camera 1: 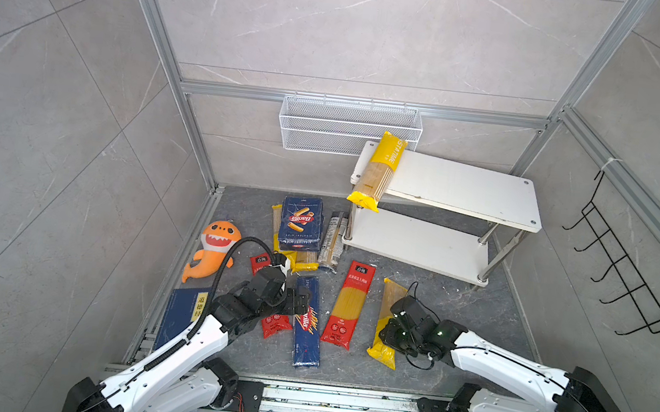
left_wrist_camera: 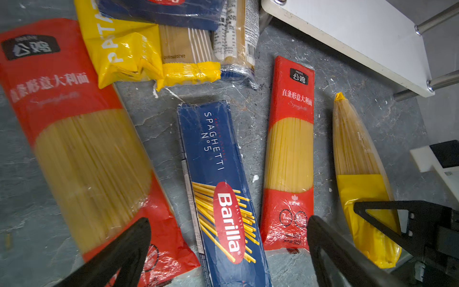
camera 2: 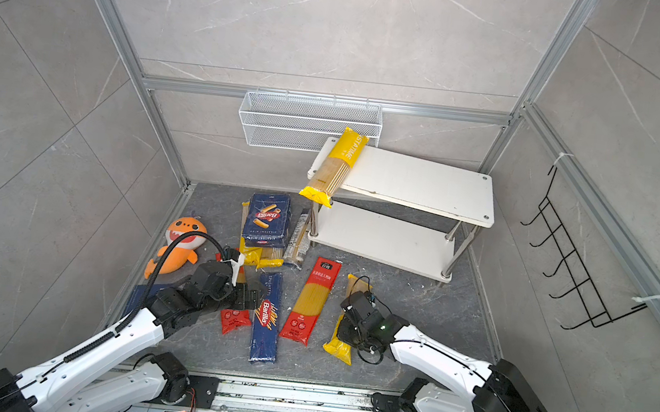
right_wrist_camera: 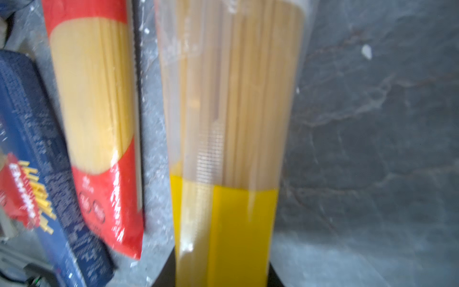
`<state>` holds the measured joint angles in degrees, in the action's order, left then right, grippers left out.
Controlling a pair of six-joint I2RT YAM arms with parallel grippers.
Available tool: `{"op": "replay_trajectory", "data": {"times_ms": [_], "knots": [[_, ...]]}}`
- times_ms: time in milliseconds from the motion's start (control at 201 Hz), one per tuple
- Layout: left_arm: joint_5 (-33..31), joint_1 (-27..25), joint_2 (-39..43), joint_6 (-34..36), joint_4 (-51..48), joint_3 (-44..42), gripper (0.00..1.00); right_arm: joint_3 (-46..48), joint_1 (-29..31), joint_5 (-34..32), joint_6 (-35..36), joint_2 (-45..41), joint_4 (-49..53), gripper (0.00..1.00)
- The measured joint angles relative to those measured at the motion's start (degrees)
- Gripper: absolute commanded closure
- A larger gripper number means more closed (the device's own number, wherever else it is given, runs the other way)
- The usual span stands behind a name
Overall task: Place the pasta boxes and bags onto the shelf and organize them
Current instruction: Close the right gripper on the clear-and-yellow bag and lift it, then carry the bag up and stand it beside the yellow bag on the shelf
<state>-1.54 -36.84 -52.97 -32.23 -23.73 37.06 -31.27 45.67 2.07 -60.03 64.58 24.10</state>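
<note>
The white two-tier shelf [camera 1: 460,187] stands at the back right, with one yellow bag [camera 1: 378,170] lying across its top board's left end and overhanging the front. On the floor lie the long Barilla box [camera 1: 307,330], a red-ended bag [camera 1: 347,305] and yellow-ended bags with the wide Barilla box on top. My left gripper [left_wrist_camera: 228,220] hovers open over the long box [left_wrist_camera: 218,174] and another red bag [left_wrist_camera: 82,149]. My right gripper [right_wrist_camera: 221,273] is shut on the yellow end of a clear spaghetti bag [right_wrist_camera: 231,99] at the right [camera 1: 389,301].
An orange shark plush [camera 1: 213,251] and a dark blue book [camera 1: 181,312] lie at the left. A white wire basket [camera 1: 349,127] hangs on the back wall, a black hook rack [camera 1: 622,271] on the right wall. More bags [camera 1: 333,236] lie beside the wide box.
</note>
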Motion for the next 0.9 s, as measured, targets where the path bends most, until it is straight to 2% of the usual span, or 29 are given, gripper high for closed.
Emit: {"op": "replay_trajectory", "data": {"times_ms": [299, 408, 657, 901], "knots": [[-2.1, -14.6, -12.5, -0.4, 1.3, 11.6, 0.0, -0.7, 0.1, 1.9, 0.7, -14.4, 8.9, 0.96], [-2.5, -18.2, -15.7, -0.2, 1.5, 17.0, 0.0, -3.3, 0.1, 1.7, 1.7, -19.5, 14.6, 0.96], [-2.4, -19.9, -16.2, -0.2, 1.5, 23.5, 0.0, -17.6, 0.1, -1.0, 5.7, -26.4, 27.2, 0.95], [-3.0, -20.2, -14.3, -0.1, -0.4, 24.2, 0.0, -31.4, 0.1, -3.0, 9.6, -23.9, 32.3, 0.95]]}}
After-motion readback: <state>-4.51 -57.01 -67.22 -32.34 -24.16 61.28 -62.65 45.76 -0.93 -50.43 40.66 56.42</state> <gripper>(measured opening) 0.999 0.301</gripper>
